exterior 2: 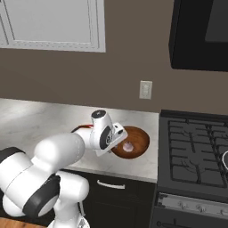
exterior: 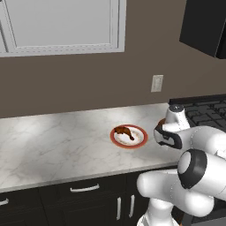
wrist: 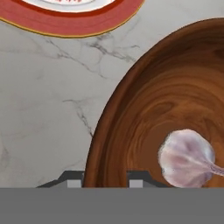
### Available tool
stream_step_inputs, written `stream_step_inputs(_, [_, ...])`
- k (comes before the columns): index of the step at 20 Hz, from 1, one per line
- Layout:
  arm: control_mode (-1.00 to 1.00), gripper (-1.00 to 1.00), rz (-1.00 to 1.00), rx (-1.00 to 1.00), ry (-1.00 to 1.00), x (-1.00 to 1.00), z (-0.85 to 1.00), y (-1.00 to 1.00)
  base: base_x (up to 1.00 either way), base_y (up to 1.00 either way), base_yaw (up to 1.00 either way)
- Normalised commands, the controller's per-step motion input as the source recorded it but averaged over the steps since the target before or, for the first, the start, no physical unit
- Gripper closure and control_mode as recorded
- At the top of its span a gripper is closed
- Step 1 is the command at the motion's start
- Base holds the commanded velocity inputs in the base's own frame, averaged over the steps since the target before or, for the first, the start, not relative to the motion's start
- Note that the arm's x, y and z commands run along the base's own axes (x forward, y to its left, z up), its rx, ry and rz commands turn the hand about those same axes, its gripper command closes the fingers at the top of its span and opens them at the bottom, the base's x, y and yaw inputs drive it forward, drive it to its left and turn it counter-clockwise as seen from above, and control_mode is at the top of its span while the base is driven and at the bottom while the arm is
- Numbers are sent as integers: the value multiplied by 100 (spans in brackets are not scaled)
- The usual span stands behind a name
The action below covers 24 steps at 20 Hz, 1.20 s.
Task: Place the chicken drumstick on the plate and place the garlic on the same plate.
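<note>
The chicken drumstick [exterior: 123, 132] lies on the plate [exterior: 139, 140] on the marble worktop [exterior: 53, 145]. The garlic [wrist: 187, 159] sits inside the wooden bowl [wrist: 148, 113], just right of the plate. The end effector [wrist: 105, 183] hangs over the bowl's near-left rim, its fingers apart and holding nothing.

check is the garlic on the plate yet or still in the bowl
In the bowl. The garlic lies on the wooden bowl's floor; the plate holds the chicken drumstick.
</note>
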Motion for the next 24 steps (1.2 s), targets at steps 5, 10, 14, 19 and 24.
stream_step_inputs(5, [-100, 100, 0, 0, 3, 0, -14, -2, 0, 0, 0])
stream_step_inputs(10, [-100, 100, 0, -4, 4, 1, -1, -3, 0, 0, 0])
stream_step_inputs(14, [-100, 100, 0, -12, 21, 0, 0, 0, 0, 0, 0])
stream_step_inputs(19, [-100, 100, 1, 0, 12, 0, 7, 0, 0, 0, 0])
stream_step_inputs(24, [-100, 100, 11, 0, 0, -1, 51, -4, 0, 0, 0])
